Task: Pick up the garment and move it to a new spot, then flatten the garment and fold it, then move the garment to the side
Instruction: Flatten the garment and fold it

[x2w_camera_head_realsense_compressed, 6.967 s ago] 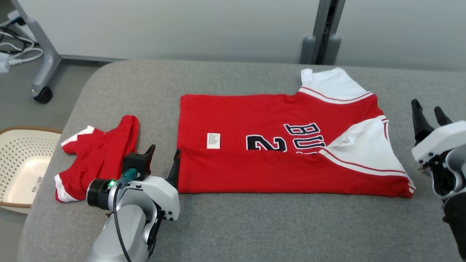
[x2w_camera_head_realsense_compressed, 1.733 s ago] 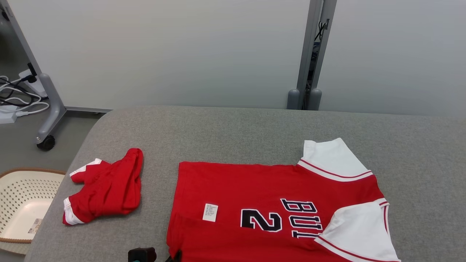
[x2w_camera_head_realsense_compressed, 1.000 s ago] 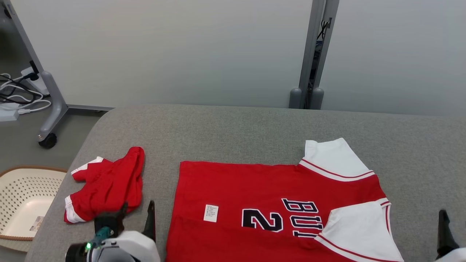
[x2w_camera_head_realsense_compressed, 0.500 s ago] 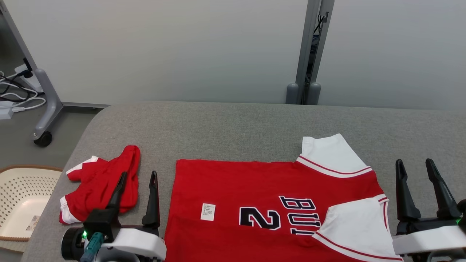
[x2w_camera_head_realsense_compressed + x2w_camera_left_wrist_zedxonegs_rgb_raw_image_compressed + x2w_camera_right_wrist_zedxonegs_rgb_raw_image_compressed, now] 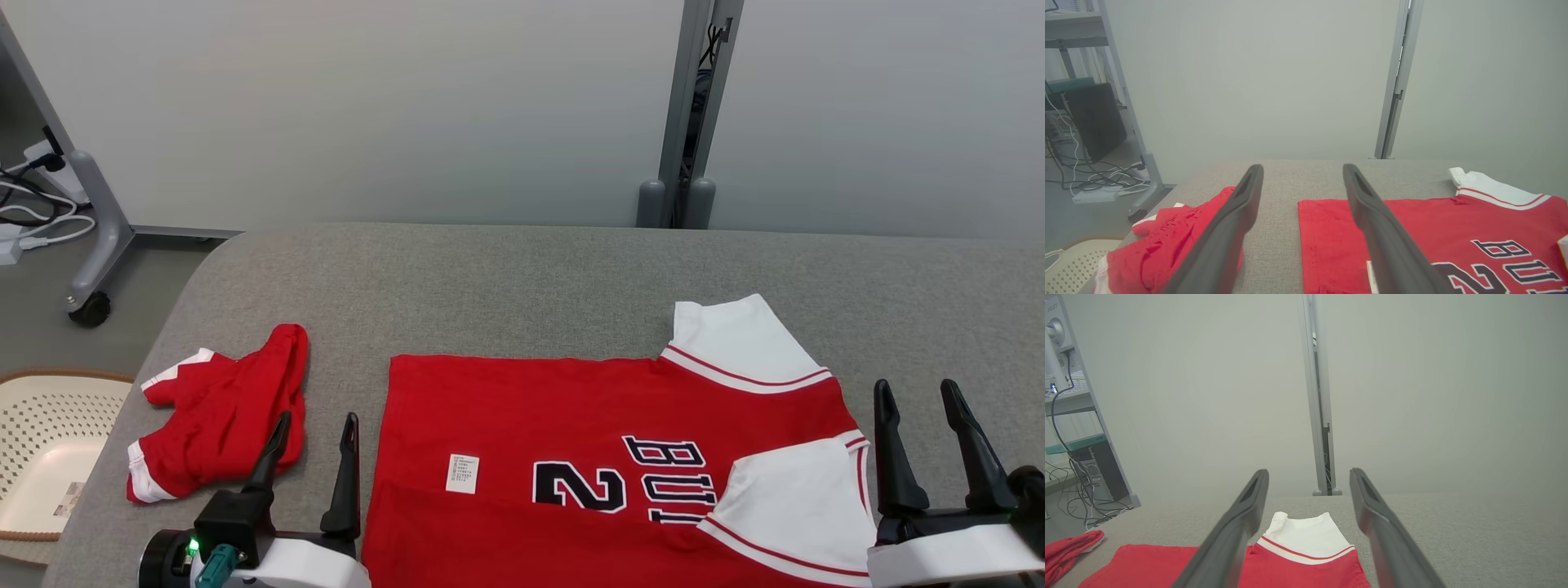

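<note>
Red jersey point(image 5: 604, 457) lies flat on the grey table point(image 5: 522, 278), its near edge folded over, between our two claws. Our left claw point(image 5: 317, 418) stands spread wide and empty just off the jersey's left edge, over the gap between it and the crumpled red shorts point(image 5: 216, 416). Our right claw point(image 5: 915, 385) is likewise agape, gripping nothing, just beside the white sleeve point(image 5: 796, 498). Left of the table sits a pale perforated basket point(image 5: 49, 412); we see a small slip of paper point(image 5: 69, 500) in it.
</note>
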Robot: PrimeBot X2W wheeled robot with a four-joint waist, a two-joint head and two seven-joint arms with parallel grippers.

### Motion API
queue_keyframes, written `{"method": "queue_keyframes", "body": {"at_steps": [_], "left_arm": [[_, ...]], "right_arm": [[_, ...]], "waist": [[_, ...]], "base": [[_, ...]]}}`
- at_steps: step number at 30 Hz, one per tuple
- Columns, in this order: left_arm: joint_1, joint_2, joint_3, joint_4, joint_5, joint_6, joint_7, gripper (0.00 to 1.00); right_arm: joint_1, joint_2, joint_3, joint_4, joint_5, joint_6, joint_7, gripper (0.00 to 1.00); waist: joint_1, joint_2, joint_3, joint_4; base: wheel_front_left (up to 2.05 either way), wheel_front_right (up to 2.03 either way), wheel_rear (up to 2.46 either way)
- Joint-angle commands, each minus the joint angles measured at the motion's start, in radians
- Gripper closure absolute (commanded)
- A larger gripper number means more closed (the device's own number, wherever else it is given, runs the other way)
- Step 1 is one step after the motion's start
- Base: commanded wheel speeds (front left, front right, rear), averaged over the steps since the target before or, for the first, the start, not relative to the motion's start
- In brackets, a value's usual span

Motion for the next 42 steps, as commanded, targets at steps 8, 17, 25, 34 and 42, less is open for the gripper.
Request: {"method": "queue_keyframes", "body": {"at_steps": [8,17,25,34,42], "left_arm": [[-0.048,0.004,-0.013,0.131,0.017,-0.059,-0.001,0.0],[-0.295,0.073,-0.037,0.428,0.015,-0.107,0.048,0.0],[-0.57,0.117,-0.046,0.671,-0.011,-0.117,0.173,0.0],[-0.724,0.139,-0.066,0.858,-0.028,-0.124,0.2,0.0],[-0.775,0.143,-0.09,0.945,-0.036,-0.125,0.176,0.0]], "right_arm": [[-0.017,0.003,-0.009,0.011,-0.015,0.0,-0.005,0.0],[-0.055,0.005,0.022,0.015,-0.02,0.0,-0.005,0.0],[-0.108,0.004,0.075,0.033,0.017,0.0,-0.005,0.0],[-0.14,0.005,0.087,0.022,0.001,0.0,-0.005,0.0],[-0.139,0.005,0.079,0.018,-0.001,0.0,-0.005,0.0]], "waist": [[0.0,-0.0001,0.041,-0.034],[0.0,-0.0001,0.159,-0.102],[0.0,-0.0001,0.264,-0.164],[0.0,-0.0001,0.32,-0.204],[0.0,-0.0001,0.331,-0.205]], "base": [[0.0,0.0,0.0],[0.0,0.0,0.0],[0.0,0.0,0.0],[0.0,0.0,0.0],[0.0,0.0,0.0]]}}
